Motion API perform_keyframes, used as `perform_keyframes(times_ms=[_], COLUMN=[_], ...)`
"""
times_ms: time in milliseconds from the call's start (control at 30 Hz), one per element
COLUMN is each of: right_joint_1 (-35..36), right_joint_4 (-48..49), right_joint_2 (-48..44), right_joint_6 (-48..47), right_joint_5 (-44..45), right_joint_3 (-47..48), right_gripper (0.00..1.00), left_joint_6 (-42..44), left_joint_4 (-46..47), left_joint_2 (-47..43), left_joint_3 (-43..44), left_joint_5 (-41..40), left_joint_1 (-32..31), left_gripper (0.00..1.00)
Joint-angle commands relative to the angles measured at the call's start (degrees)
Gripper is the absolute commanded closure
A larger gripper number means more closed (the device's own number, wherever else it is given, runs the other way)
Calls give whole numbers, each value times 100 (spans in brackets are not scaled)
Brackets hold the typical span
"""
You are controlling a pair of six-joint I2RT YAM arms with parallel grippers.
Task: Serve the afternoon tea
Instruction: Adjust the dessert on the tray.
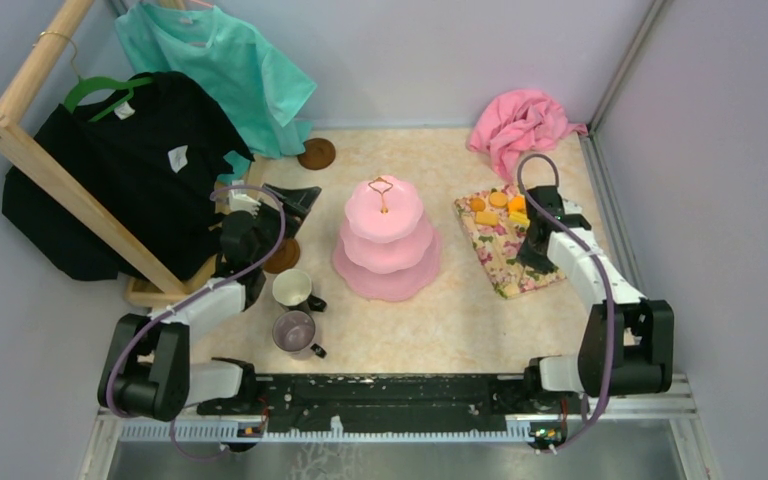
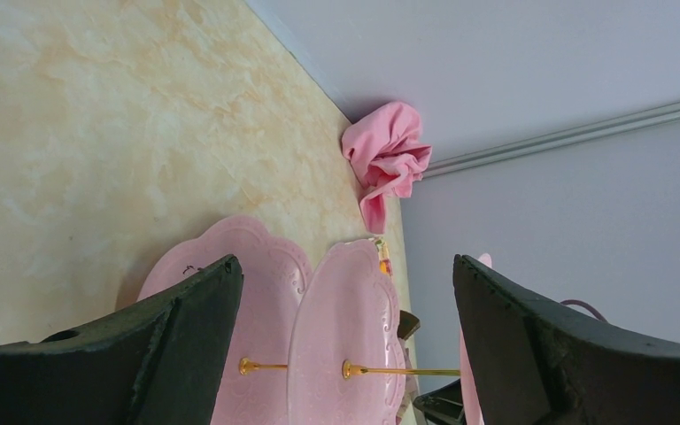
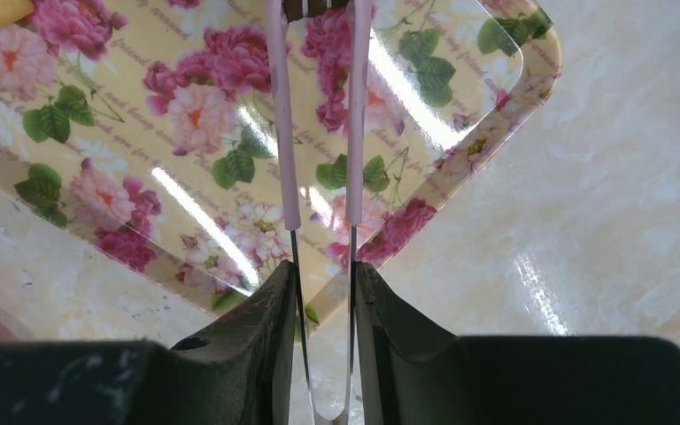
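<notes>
Cake stand [image 1: 387, 240] sits mid-table. Snacks [image 1: 498, 203] lie on the floral mat [image 1: 508, 262] at its 2 o'clock, two mugs [image 1: 293, 288] at 7 o'clock. Right gripper [image 3: 325, 274] clamps pink-handled tongs [image 3: 281, 133] over the mat; left gripper [image 2: 345, 264] gapes wide, holding nothing.

Pink three-tier cake stand [image 1: 386, 240] upright mid-table, snacks [image 1: 498, 199] right, white mug [image 1: 292, 287] and grey-purple mug [image 1: 295, 330] left

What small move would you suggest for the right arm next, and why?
Probably ease the right gripper, shut on the pink-sleeved metal tongs, toward the orange and yellow snacks at the far end of the floral tray; tong tips hang over bare tray.
</notes>
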Motion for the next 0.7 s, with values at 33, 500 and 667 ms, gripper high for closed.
perform_keyframes(times_ms=[33,500,667], right_joint_1=[-37,1364,1899], right_joint_4=[241,-298,-526], right_joint_2=[-395,-1485,-1840], right_joint_6=[37,1030,1408], right_joint_5=[-150,299,568], right_joint_3=[-133,-558,-691], right_gripper=[82,87,90], left_joint_6=[95,275,389], left_joint_4=[163,-201,-440], left_joint_2=[-50,-355,-593], left_joint_3=[-52,-64,-78], left_joint_5=[-3,-110,-182], left_joint_1=[-47,-225,-226], left_gripper=[7,7,7])
